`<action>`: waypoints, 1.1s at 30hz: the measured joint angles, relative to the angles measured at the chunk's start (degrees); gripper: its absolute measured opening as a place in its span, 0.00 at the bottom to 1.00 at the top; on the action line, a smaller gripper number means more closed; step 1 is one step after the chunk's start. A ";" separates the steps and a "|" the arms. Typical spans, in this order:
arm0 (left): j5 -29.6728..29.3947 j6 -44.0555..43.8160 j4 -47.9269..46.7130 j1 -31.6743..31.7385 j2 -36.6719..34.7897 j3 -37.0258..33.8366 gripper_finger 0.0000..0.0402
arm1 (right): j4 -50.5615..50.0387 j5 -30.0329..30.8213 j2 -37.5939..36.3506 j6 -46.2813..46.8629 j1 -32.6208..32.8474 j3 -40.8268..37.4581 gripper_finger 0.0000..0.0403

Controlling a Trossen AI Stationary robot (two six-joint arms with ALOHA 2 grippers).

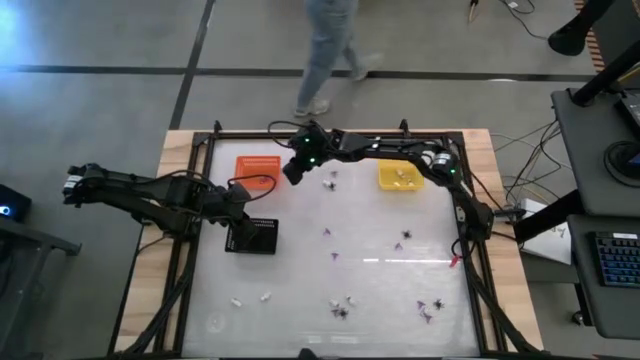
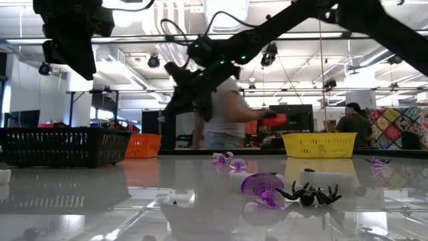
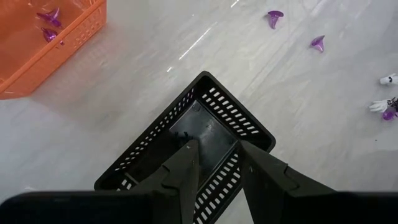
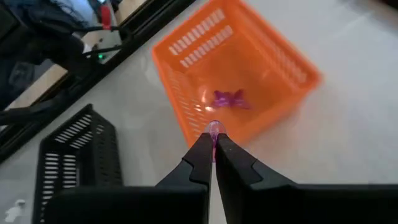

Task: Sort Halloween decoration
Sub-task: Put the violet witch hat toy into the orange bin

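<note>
The black basket (image 1: 252, 236) serves as the landmark, standing at the left part of the table (image 1: 300, 300). The left gripper (image 3: 214, 171) hangs just above it. Behind it, toward the far edge, sits the orange basket (image 1: 256, 170), with trinkets (image 4: 227, 98) in it. Far to its right, near the far edge, stands the yellow basket (image 1: 400, 178). More trinkets (image 1: 340, 310) lie scattered to its right and nearer the front edge.

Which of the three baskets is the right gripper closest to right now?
The orange basket. The right gripper, shut on a purple trinket, hangs just off its edge; the yellow basket and black basket lie farther away.
</note>
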 joint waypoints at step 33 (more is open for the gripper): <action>0.02 -1.05 0.96 0.01 0.00 0.01 0.24 | -9.99 -4.76 15.47 -6.16 0.15 24.23 0.15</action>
